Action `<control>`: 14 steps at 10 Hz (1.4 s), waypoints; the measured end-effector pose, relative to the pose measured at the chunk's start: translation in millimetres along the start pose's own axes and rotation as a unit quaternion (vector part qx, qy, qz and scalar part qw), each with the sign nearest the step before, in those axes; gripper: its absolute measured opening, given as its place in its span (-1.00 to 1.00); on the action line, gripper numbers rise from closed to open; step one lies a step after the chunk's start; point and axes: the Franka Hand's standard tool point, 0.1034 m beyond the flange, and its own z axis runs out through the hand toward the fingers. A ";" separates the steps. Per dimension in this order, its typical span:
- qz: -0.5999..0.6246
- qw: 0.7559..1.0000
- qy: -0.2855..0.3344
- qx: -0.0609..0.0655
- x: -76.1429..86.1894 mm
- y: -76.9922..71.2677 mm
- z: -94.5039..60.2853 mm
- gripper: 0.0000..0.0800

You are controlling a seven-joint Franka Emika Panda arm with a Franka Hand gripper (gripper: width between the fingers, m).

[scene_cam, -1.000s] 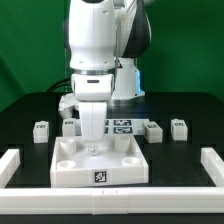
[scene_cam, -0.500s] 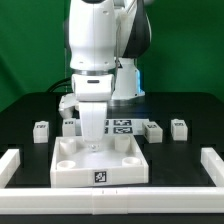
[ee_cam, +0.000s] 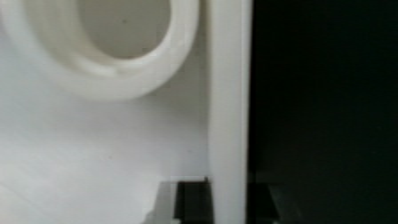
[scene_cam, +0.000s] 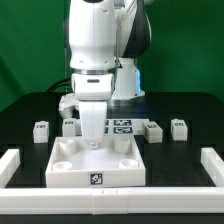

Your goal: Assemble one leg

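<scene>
- Exterior view is showing the gripper point(scene_cam: 92, 138) reaching down to the rear wall of the white tabletop point(scene_cam: 70, 172).
- Wrist view is showing a round socket point(ee_cam: 107, 40) and an upright tabletop wall point(ee_cam: 228, 100), with dark fingertips point(ee_cam: 191, 205) flanking it; I cannot tell whether they are squeezing it.
- The leg point(scene_cam: 70, 125) is standing on the black table point(scene_cam: 20, 135) behind the tabletop, near the gripper, untouched.
- A second leg point(scene_cam: 41, 131) is standing farther toward the exterior view's left.
- A third leg point(scene_cam: 155, 131) and a fourth leg point(scene_cam: 179, 128) are standing to the right of the marker board point(scene_cam: 120, 126).
</scene>
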 end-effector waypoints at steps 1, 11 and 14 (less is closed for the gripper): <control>0.000 1.000 0.000 0.000 0.0 0.0 0.0 -0.86; 0.029 0.999 0.020 -0.015 110.7 34.2 -3.0 -0.86; -0.005 1.000 0.015 -0.004 116.4 53.8 -5.1 -0.86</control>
